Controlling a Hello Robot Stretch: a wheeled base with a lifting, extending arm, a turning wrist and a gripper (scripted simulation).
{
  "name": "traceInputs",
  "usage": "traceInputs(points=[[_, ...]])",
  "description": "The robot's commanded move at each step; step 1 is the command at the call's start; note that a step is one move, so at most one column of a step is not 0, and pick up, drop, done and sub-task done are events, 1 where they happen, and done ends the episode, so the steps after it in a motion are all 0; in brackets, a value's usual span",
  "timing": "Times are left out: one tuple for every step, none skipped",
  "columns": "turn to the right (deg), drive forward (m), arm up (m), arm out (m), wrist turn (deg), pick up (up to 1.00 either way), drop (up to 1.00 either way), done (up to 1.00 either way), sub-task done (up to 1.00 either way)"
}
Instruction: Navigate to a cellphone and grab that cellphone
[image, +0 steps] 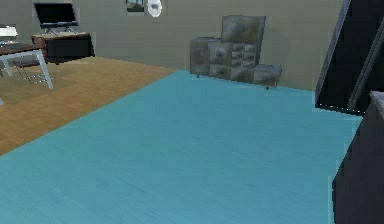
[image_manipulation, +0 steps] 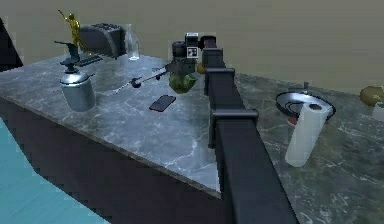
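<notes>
The drive looks finished and the reach is the step in hand. The robot stands alongside the marble surface (image_manipulation: 120, 140), and the arm (image_manipulation: 235, 130) runs out over it toward twelve o'clock in the arm side view. The cellphone (image_manipulation: 162, 102), a small dark slab, lies flat on the surface just left of the arm, near the picture's middle. The tool (image_manipulation: 174, 72) sits at the arm's far end, near the cellphone at about its one o'clock. How high it hangs above the surface cannot be told. A greenish round thing (image_manipulation: 184, 74) stands on the surface at or behind the tool's far end, so I cannot tell whether the tool has hold of anything, and the pictures do not show the state of its fingers. A thin grey rod (image_manipulation: 135, 83), perhaps a utensil, lies at the cellphone's eleven o'clock, and a metal kettle (image_manipulation: 78, 92) stands at its nine o'clock, well apart. A paper towel roll (image_manipulation: 305, 135) stands upright at the arm's three o'clock. In the forward view a teal floor (image: 180, 150) stretches toward a grey piece of furniture (image: 235, 50) at twelve o'clock. As I judge it, the next move calls for drawing the arm in a little and lowering it so that the tool comes onto the cellphone. The cellphone is thin and flat and offers little to take hold of, so the fingers would have to go right down to the surface. The rod and the greenish thing are close enough to be knocked.
</notes>
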Motion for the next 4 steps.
traceInputs(points=[[0.0, 0.00, 0.00, 0.00, 12.0, 0.00, 0.00, 0.00, 0.00], [0.0, 0.00, -0.16, 0.00, 0.0, 0.00, 0.00, 0.00, 0.00], [0.0, 0.00, 0.00, 0.00, 0.0, 1.00, 0.00, 0.00, 0.00], [0.0, 0.00, 0.10, 0.00, 0.0, 0.00, 0.00, 0.00, 0.00]])
